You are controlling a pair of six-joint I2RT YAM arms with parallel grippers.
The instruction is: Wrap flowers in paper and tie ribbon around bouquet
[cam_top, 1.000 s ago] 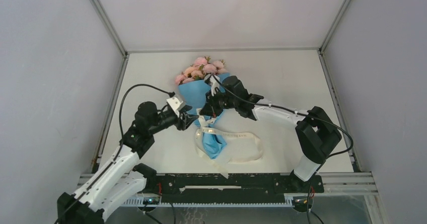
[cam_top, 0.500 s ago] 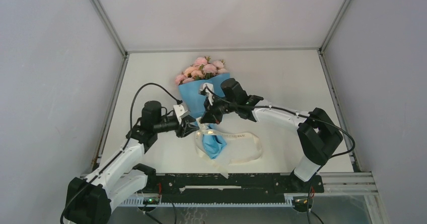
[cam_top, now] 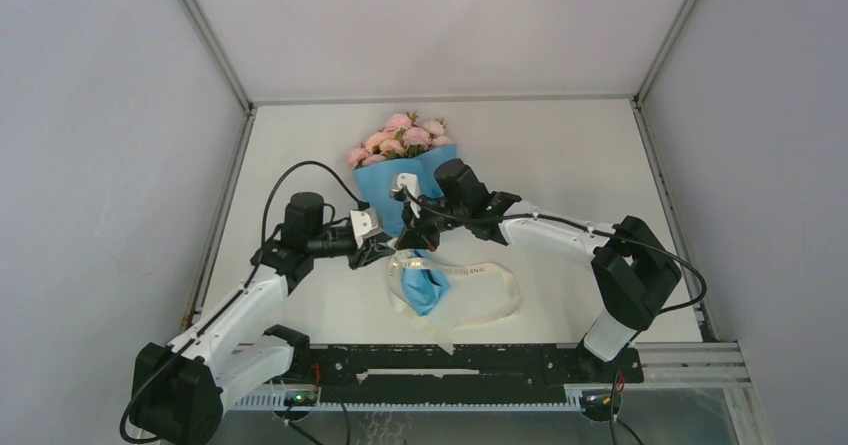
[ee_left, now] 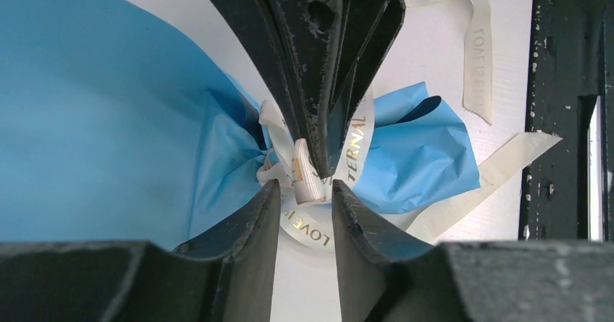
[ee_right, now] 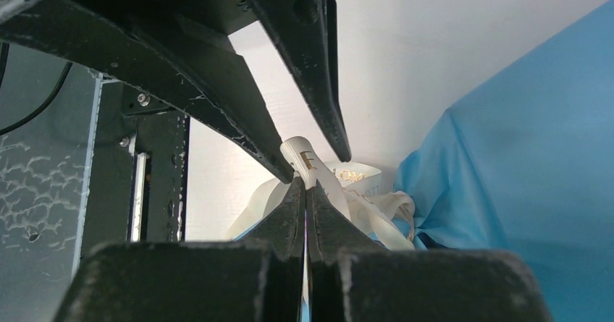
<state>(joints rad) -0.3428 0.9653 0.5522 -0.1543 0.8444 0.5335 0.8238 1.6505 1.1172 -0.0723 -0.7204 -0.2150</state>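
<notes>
The bouquet lies mid-table, its pink flowers (cam_top: 400, 137) showing at the wide far end of the light-blue paper (cam_top: 380, 187). The paper's pinched tail (cam_top: 425, 287) points toward me. The cream ribbon (cam_top: 485, 267) circles the narrow neck and trails in loops to the right. My right gripper (ee_right: 304, 182) is shut on a folded bit of ribbon (ee_right: 305, 157) at the neck. My left gripper (ee_left: 304, 190) faces it tip to tip, open, with that ribbon fold (ee_left: 305, 179) between its fingertips (ee_left: 269, 192) and untouched. In the top view both grippers meet at the neck (cam_top: 400, 245).
A black rail (cam_top: 450, 360) runs along the near table edge, just past the ribbon's loose ends (ee_left: 481, 54). Grey enclosure walls (cam_top: 120, 165) bound the table left, right and at the back. The left arm's cable (cam_top: 290, 175) arcs above its wrist.
My left gripper has swung down and right to the ribbon at the neck, its jaws narrowing round the fold. The right gripper, still shut on the ribbon, has shifted slightly toward me.
</notes>
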